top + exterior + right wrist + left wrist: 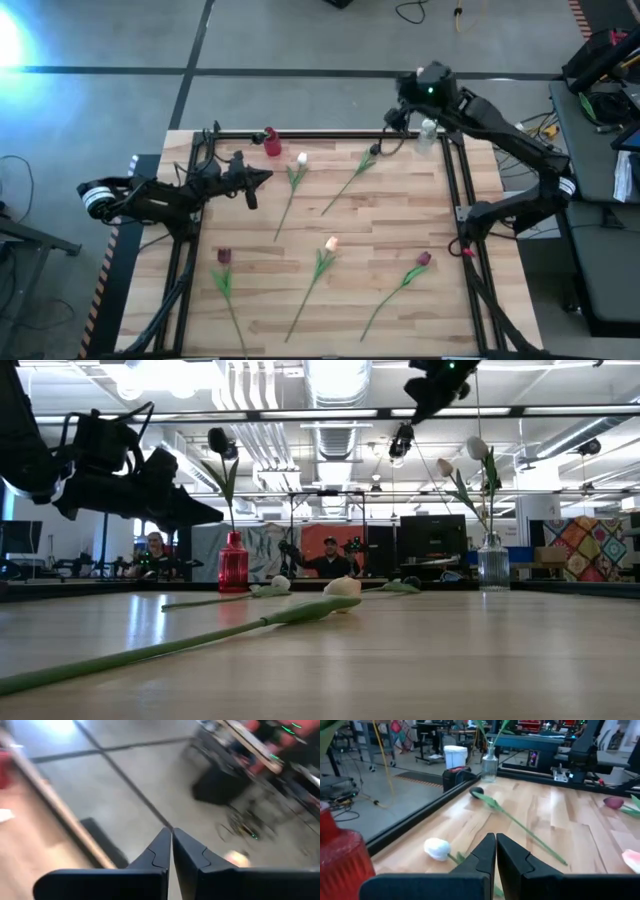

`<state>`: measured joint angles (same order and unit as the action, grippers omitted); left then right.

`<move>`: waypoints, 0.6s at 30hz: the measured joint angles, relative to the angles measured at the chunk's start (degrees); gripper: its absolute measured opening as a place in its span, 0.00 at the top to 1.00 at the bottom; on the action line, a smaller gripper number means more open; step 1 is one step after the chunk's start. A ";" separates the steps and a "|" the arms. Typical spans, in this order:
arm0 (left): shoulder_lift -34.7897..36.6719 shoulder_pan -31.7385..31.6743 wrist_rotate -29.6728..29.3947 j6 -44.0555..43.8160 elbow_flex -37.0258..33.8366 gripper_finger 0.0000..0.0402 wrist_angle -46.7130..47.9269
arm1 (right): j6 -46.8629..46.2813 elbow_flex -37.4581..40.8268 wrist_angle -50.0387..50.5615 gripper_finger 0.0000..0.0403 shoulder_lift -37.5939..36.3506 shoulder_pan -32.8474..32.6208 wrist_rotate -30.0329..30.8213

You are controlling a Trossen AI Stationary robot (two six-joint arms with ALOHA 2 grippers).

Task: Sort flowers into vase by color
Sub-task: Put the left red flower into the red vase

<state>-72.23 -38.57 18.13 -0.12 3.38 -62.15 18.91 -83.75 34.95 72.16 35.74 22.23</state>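
Observation:
Five tulips lie flat on the table: a white one point(302, 158), a dark-headed one point(375, 150), a peach one point(331, 243) and two maroon ones point(224, 256) point(424, 259). A red vase point(232, 565) at the far edge holds a dark tulip point(218, 440). A clear vase point(492, 565) at the far right holds pale tulips point(478, 448). My left gripper point(496, 837) hovers shut and empty near the red vase point(272, 143), to the left of the white tulip's head point(437, 848). My right gripper point(171, 832) is shut and empty, raised over the far edge beside the clear vase point(428, 133).
A black frame rail point(330, 134) runs along the table's far edge and down both sides point(452, 190). Bare wood point(400, 215) lies between the flowers. People sit at desks point(330, 555) in the room beyond the table.

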 joint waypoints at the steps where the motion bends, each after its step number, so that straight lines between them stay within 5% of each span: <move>1: 0.00 0.29 0.00 0.03 0.35 1.00 0.54 | 0.03 0.49 -0.22 0.98 0.00 -1.26 -1.12; 6: 0.00 1.83 0.03 1.30 2.39 1.00 4.39 | -1.31 6.67 -7.83 0.98 0.00 -6.96 -8.48; 11: 0.00 3.07 -0.07 2.25 4.50 1.00 8.07 | -1.12 11.43 -21.14 0.98 0.50 -7.72 -9.32; 18: 0.00 5.77 -0.45 2.44 8.39 1.00 17.04 | 1.02 17.07 -26.77 0.98 -0.48 -13.40 -14.89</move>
<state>-72.23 -32.79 17.68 2.32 11.77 -45.11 19.93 -66.68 8.18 71.68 22.34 7.34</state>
